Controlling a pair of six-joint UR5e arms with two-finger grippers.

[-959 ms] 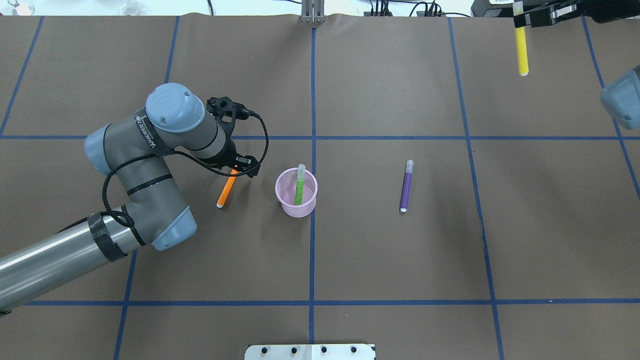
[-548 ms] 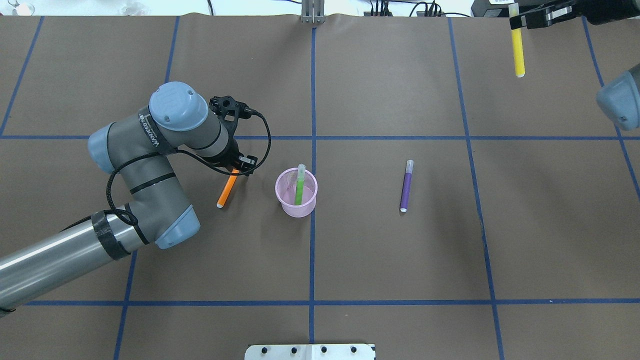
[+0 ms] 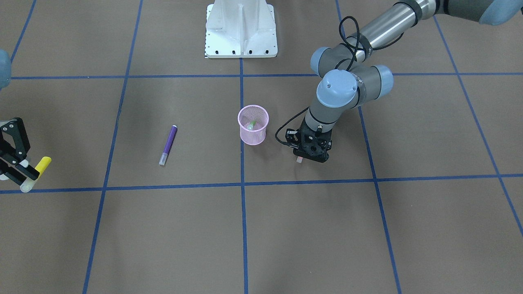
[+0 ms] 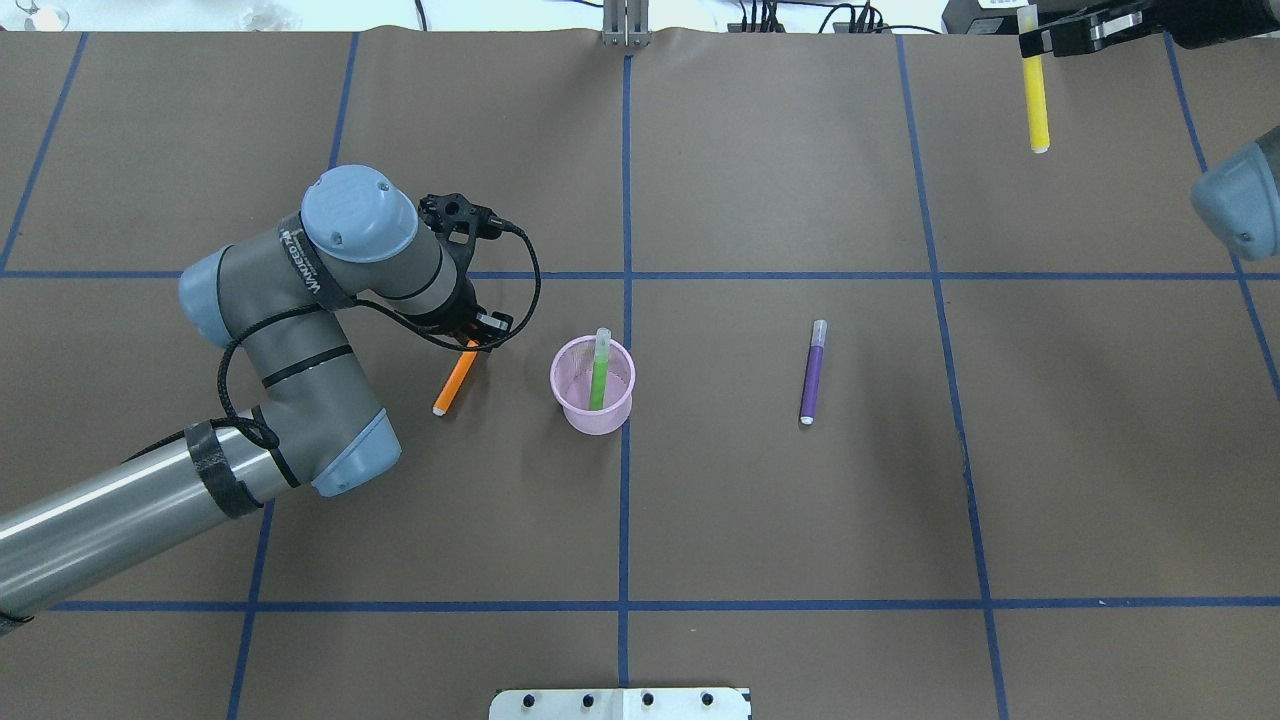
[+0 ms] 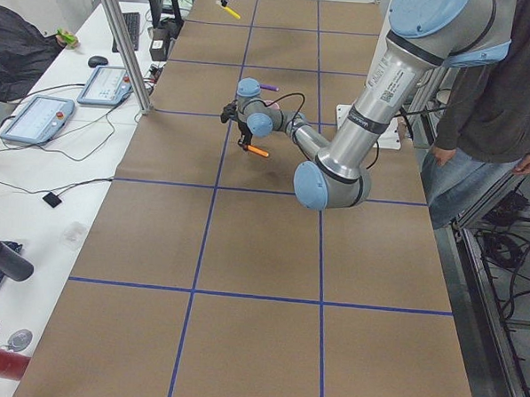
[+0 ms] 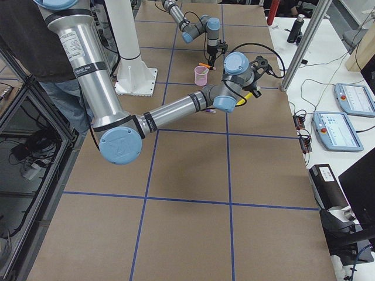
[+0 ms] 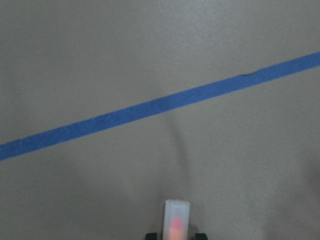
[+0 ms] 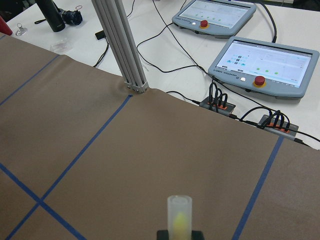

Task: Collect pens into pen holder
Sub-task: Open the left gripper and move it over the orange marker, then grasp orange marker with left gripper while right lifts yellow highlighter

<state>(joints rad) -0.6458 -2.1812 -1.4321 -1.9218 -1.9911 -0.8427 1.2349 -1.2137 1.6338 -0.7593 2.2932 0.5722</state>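
The left gripper [image 4: 472,342] was closing on the capped end of the orange pen [image 4: 454,380], beside the pink mesh pen holder [image 4: 572,410] on the robot's left. The green pen [image 4: 598,378] stood leaning inside the holder. The purple pen [image 4: 811,375] lay flat on the table [image 4: 800,520] well to the holder's right, and the right gripper [image 4: 1030,42] was closed on the cap of a yellow pen [image 4: 1037,100] at the far right corner.

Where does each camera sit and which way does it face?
Overhead: behind the robot, looking down; left arm enters left.
Front-facing: across the table, facing the base; left arm at right.
Exterior left: table's end; left arm near.
Exterior right: opposite end; right arm near.
Left wrist: down at the orange pen.
Right wrist: past yellow pen, toward table edge.
Shared: first two show pen holder, purple pen.
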